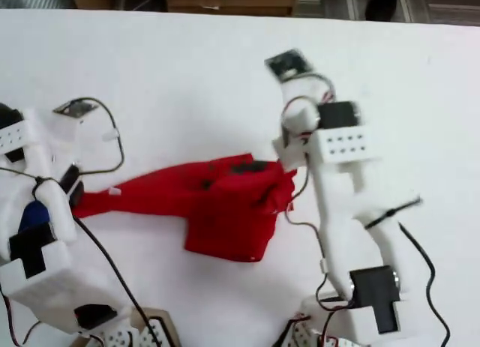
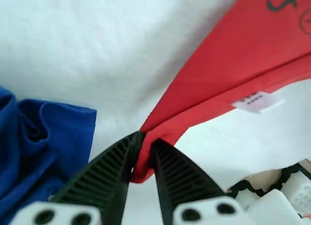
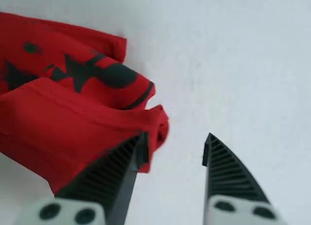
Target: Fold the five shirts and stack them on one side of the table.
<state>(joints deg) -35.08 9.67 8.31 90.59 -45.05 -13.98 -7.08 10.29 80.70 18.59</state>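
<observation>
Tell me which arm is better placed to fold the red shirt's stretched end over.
Probably the left: the left fingers are shut on the red shirt at its stretched end, while the right fingers stand open beside its bunched side, holding nothing.

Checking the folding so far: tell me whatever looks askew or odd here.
The red shirt is not flat: one end is stretched into a thin strip pinched in the left jaws, the other bunched beside the open right jaws. A blue shirt lies crumpled near the left jaws.
</observation>
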